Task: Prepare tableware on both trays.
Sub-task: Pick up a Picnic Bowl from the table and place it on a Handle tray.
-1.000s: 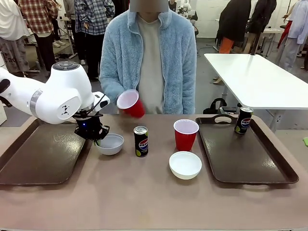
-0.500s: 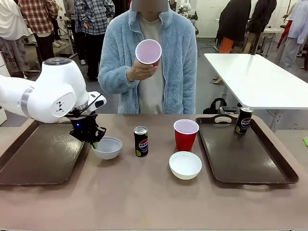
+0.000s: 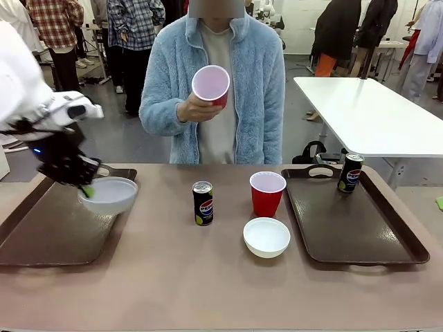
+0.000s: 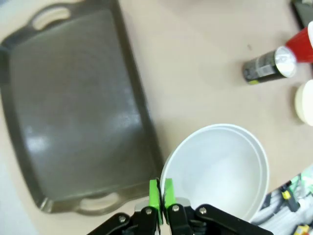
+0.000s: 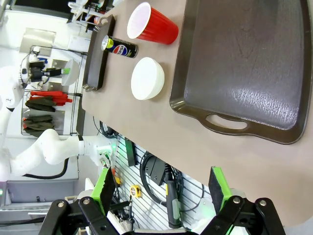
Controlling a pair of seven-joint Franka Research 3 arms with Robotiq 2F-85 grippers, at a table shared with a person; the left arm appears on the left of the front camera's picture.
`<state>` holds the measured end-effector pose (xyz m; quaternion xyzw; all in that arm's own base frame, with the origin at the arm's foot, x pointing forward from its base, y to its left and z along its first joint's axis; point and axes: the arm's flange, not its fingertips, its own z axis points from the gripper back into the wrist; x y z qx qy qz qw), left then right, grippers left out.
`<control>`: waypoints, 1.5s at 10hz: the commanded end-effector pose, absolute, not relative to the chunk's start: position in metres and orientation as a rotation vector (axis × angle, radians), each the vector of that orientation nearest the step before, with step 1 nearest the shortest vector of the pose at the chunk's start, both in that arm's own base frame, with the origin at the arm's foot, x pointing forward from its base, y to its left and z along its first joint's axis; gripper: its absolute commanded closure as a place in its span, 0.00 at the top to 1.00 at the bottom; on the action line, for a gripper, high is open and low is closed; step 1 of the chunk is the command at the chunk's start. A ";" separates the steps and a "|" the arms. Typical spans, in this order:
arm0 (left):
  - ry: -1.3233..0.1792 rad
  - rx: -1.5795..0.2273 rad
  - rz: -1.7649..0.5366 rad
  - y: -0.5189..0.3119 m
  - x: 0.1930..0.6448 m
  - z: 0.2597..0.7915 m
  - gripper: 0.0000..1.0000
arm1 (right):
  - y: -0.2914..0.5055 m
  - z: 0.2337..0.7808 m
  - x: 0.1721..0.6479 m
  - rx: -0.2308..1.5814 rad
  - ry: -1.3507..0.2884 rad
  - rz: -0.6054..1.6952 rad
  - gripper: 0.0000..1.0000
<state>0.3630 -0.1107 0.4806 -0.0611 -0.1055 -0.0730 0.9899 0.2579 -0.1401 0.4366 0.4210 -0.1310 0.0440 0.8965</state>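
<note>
Your left hand (image 3: 86,190) was pinched shut on the rim of 1 small round white bowl (image 3: 111,196), gripping the side of the rim that faced the left large dark brown rectangular plastic tray (image 3: 41,232). The bowl hung clear of the table (image 3: 208,283), mouth up and slightly tilted.

The relation that mattered was this: the bowl hung roughly over that tray's inner long rim, with the bare tray floor lying off to your left of it. The tray's long axis ran away from you toward the person, its cut-out handles at the near and far ends. So the placing move, as I judged it, called for a short carry leftward across the rim before any lowering. Setting down where it hung risked catching the bowl on the raised rim.

Your right hand (image 5: 161,188) stood wide open and held nothing, with the right brown tray (image 5: 244,63) ahead of it. That tray carried 1 slim dark soda can (image 3: 350,173) at its far corner. The second soda can (image 3: 202,203), 1 red plastic cup (image 3: 266,194) and the second white bowl (image 3: 266,237) stood on the table between the 2 trays. The cup and that bowl sat nearer the right tray, so I judged them your right arm's work. The person's hand (image 3: 195,111) held the other red cup (image 3: 211,84) up at chest height, well apart from both trays.
</note>
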 end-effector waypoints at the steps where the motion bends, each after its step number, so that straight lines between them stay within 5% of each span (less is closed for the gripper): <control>1: -0.226 -0.080 -0.134 -0.073 0.383 0.477 0.00 | -0.141 0.436 0.260 0.898 -0.290 0.105 1.00; 4: -0.203 -0.074 -0.052 -0.032 0.425 0.474 0.00 | -0.141 0.436 0.260 0.898 -0.290 0.105 1.00; 7: -0.062 0.057 -0.420 -0.019 0.357 0.472 0.00 | -0.141 0.436 0.260 0.898 -0.290 0.105 1.00; 15: -0.111 0.029 -0.303 -0.018 0.373 0.463 0.00 | -0.141 0.436 0.260 0.898 -0.290 0.105 1.00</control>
